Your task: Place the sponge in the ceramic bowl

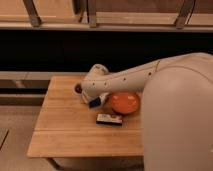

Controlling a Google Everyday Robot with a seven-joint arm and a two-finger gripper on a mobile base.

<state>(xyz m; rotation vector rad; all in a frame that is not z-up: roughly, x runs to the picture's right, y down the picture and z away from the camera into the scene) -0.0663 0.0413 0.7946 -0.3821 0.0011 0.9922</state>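
The gripper (93,98) seemed clamped on the sponge (95,103), just left of the ceramic bowl (125,102); placing inside remained.

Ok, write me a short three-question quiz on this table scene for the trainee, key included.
1. True or false: the sponge lies inside the ceramic bowl.
2. Which thing lies nearest the front edge of the wooden table? A) the small cup B) the flat box C) the ceramic bowl
3. Fill in: in the camera view, the gripper is at the sponge, just to the ______ of the bowl.

Key: 1 false, the sponge is beside the bowl and the bowl is empty; 2 B; 3 left.
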